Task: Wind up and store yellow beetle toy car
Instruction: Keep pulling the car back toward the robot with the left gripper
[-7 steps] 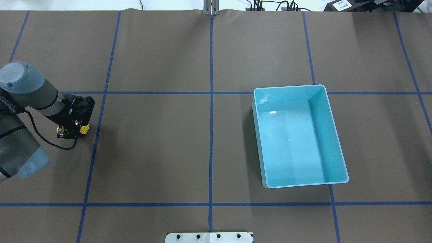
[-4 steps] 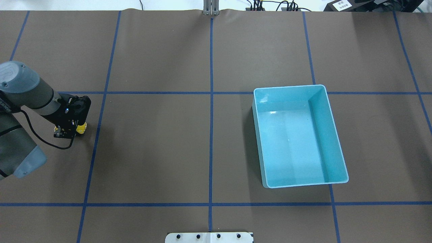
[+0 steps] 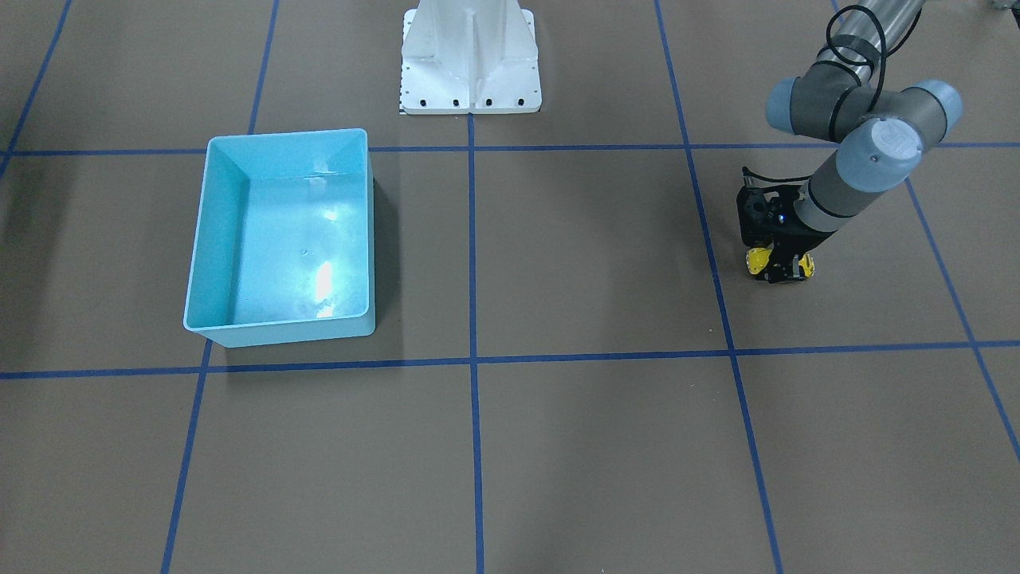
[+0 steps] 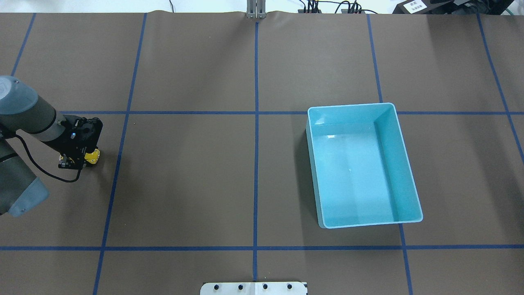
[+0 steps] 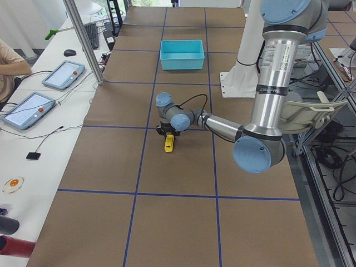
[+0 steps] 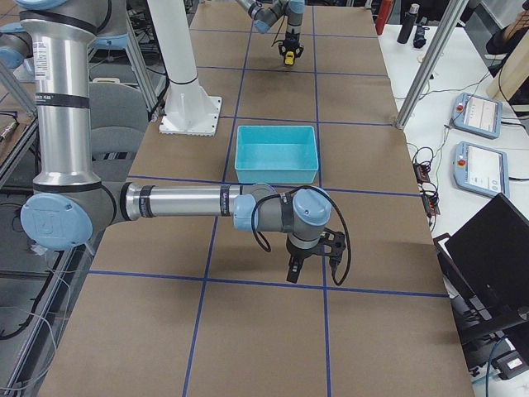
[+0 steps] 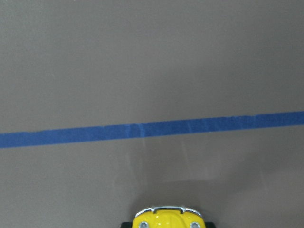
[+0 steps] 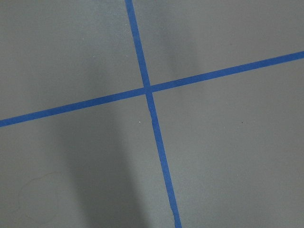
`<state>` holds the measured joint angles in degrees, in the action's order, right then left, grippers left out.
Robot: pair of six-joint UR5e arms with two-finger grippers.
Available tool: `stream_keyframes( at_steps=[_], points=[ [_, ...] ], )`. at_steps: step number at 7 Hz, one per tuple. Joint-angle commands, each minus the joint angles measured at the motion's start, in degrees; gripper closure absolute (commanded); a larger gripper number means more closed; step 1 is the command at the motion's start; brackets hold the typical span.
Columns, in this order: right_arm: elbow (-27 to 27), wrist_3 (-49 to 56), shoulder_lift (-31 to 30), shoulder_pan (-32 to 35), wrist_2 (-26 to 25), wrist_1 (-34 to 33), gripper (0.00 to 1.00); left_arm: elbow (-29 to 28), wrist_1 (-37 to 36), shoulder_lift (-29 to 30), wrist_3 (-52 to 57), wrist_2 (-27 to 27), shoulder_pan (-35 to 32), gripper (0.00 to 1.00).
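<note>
The yellow beetle toy car (image 4: 93, 156) stands on the brown table at the far left, between the fingers of my left gripper (image 4: 80, 159), which is shut on it from above. The car also shows in the front view (image 3: 758, 259), the left side view (image 5: 168, 144) and, nose only, at the bottom of the left wrist view (image 7: 167, 219). The light-blue bin (image 4: 352, 105) stands empty right of centre, far from the car. My right gripper (image 6: 294, 271) hangs low over the table in the right side view only; it is wide open.
The white robot base plate (image 3: 470, 96) sits at the table's near-robot edge. Blue tape lines (image 4: 256, 123) cross the table in a grid. Tablets (image 5: 62, 75) and cables lie on a side bench beyond the table's far edge.
My left gripper has slid left along the table with the yellow car in it, by a small amount each frame. The bin has not moved.
</note>
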<state>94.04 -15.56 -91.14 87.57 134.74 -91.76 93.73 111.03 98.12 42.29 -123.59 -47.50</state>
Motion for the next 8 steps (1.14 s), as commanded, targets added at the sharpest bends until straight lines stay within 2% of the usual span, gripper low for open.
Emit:
stream_keyframes(
  at_steps=[1,8],
  points=[
    [-0.1,0.0,0.0,0.0,0.0,0.0,0.0,-1.2,1.0,-0.1,2.1,-0.6,-1.2,1.0],
    [-0.2,-0.3,0.1,-0.8,-0.2,0.0,0.0,-3.1,3.9,-2.1,5.2,-2.6,-3.3,1.0]
  ],
)
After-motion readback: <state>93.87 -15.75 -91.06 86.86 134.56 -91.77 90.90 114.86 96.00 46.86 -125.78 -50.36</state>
